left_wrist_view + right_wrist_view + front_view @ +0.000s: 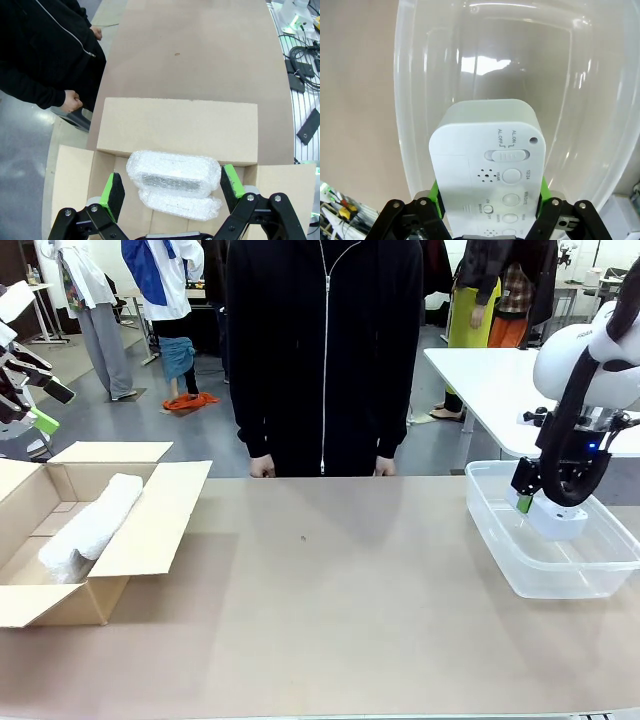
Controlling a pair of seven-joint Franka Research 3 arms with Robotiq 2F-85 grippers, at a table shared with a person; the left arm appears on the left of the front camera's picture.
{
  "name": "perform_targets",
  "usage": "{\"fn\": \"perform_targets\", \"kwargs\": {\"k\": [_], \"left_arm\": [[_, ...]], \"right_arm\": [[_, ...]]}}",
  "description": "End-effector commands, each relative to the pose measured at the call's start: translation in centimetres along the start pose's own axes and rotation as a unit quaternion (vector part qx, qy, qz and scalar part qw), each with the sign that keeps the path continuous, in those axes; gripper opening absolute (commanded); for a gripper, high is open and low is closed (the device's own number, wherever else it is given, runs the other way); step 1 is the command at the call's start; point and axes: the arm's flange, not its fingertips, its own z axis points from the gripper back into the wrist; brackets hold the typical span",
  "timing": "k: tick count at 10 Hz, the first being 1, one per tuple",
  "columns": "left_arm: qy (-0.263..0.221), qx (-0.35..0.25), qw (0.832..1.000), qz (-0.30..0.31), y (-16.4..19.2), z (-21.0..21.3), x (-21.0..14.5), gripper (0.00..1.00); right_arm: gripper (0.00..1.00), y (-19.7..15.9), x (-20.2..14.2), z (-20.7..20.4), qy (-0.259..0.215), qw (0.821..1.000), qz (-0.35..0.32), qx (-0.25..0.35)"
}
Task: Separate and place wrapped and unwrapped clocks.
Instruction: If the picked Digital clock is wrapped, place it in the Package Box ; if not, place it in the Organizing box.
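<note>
Two bubble-wrapped clocks lie side by side in the open cardboard box (175, 127), one (172, 171) partly over the other (181, 206). In the front view one wrapped bundle (90, 525) shows inside the box (150, 520) at the table's left. My left gripper (171, 189) hangs open above them, raised well over the box (48, 405), its green pads (112, 194) apart from the wrap. My right gripper (548, 502) is shut on the bare white unwrapped clock (487, 150), low inside the clear tub (500, 540) at the right.
A person in a black zip jacket stands at the far edge, both hands (262, 468) resting by the table's rim. The brown tabletop (330, 600) spreads between box and tub. A white table (480, 380) stands behind the tub. Cables (300, 75) lie off the table's side.
</note>
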Motion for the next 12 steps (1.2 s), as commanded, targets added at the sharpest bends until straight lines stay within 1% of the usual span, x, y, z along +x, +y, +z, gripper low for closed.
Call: {"fn": "perform_targets", "kwargs": {"k": [1, 3, 4, 9, 10, 12], "left_arm": [[-0.001, -0.002, 1.000, -0.004, 0.0, 0.2, -0.1, 1.00], [-0.001, -0.002, 1.000, -0.004, 0.0, 0.2, -0.1, 1.00], [-0.001, -0.002, 1.000, -0.004, 0.0, 0.2, -0.1, 1.00], [-0.001, -0.002, 1.000, -0.004, 0.0, 0.2, -0.1, 1.00], [-0.001, -0.002, 1.000, -0.004, 0.0, 0.2, -0.1, 1.00], [-0.001, -0.002, 1.000, -0.004, 0.0, 0.2, -0.1, 1.00]], "right_arm": [[0.78, 0.1, 1.4, -0.2, 0.017, 1.000, -0.014, -0.007], [0.78, -0.3, 2.1, -1.0, 0.015, 0.999, -0.027, -0.015], [0.78, -0.5, 2.0, -1.5, 0.006, 1.000, -0.020, -0.010], [0.78, 0.1, 2.4, -1.6, 0.006, 1.000, -0.014, -0.004], [0.98, 0.0, 2.2, -1.7, 0.008, 1.000, -0.012, -0.004], [1.00, 0.0, 2.3, -1.6, 0.010, 1.000, -0.015, 0.000]]}}
